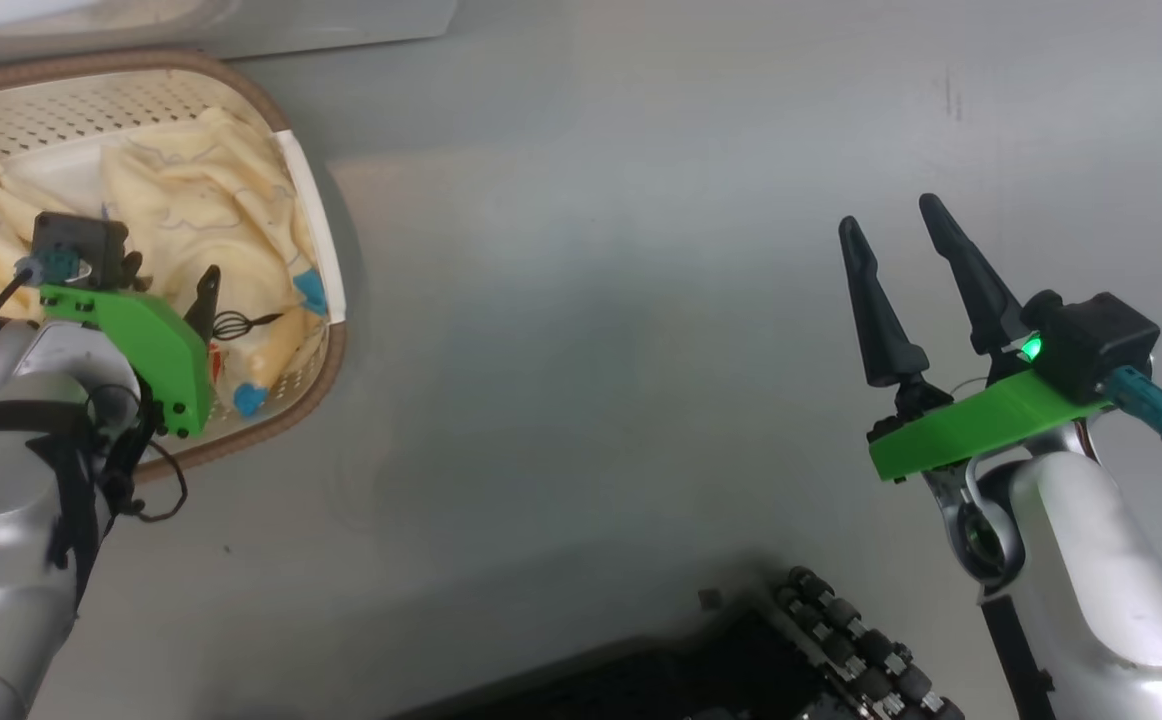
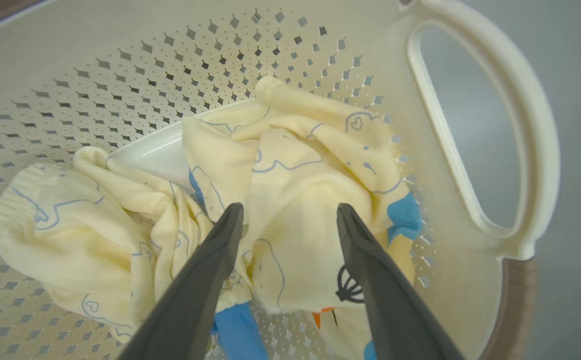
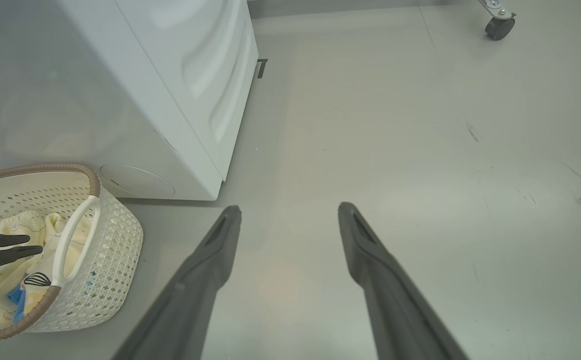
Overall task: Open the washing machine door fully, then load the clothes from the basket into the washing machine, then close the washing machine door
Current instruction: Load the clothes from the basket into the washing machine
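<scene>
While the right claw (image 3: pixel 289 207) gapes empty, the left claw (image 2: pixel 290 207) (likewise) is at the clothes (image 2: pixel 295 165) in the basket (image 2: pixel 120 65).

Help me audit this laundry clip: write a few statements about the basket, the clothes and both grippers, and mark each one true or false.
1. The left gripper is open, its fingers pointing into the clothes in the basket. True.
2. The right gripper is shut on a garment. False: it is open and holds nothing, above the floor.
3. The basket stands on the floor close to the washing machine. True.
4. The basket has been emptied. False: pale yellow clothes with blue cuffs lie in it.
</scene>
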You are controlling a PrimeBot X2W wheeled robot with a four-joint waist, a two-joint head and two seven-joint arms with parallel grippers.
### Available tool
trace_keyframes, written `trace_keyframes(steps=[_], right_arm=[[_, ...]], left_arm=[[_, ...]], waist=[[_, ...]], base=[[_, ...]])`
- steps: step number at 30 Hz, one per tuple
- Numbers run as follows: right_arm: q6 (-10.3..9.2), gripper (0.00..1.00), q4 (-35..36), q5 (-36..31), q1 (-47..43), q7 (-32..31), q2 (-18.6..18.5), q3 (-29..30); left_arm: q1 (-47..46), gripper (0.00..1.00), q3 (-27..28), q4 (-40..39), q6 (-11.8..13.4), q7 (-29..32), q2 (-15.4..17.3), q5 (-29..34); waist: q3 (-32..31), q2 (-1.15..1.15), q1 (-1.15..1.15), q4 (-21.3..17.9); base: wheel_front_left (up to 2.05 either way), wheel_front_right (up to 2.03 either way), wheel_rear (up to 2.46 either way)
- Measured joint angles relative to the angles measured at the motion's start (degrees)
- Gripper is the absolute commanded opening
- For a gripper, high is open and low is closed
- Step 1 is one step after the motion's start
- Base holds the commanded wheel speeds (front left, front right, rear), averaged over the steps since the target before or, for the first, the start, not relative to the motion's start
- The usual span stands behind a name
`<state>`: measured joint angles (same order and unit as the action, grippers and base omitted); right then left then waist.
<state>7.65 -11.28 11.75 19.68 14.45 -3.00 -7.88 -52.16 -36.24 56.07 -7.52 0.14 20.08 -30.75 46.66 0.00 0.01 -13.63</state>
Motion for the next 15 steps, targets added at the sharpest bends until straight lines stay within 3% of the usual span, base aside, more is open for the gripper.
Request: trace_keyframes(steps=[9, 15], right_arm=[[0.0, 1.0, 0.82, 0.52, 1.21, 0.0, 0.04, -1.55], [0.0, 1.0, 2.04, -0.22, 1.76, 0.0, 0.07, -1.93]], left_arm=[[-5.59, 1.0, -6.62, 5.43, -0.01, 4.83, 0.65, -4.77], [-8.06, 1.0, -8.5, 9.24, -0.01, 8.27, -0.75, -7.72]], waist=[[4.05, 0.0, -0.01, -2.13], [5.25, 0.0, -0.01, -2.62]], base=[[0.0, 0.0, 0.0], [0.0, 0.0, 0.0]])
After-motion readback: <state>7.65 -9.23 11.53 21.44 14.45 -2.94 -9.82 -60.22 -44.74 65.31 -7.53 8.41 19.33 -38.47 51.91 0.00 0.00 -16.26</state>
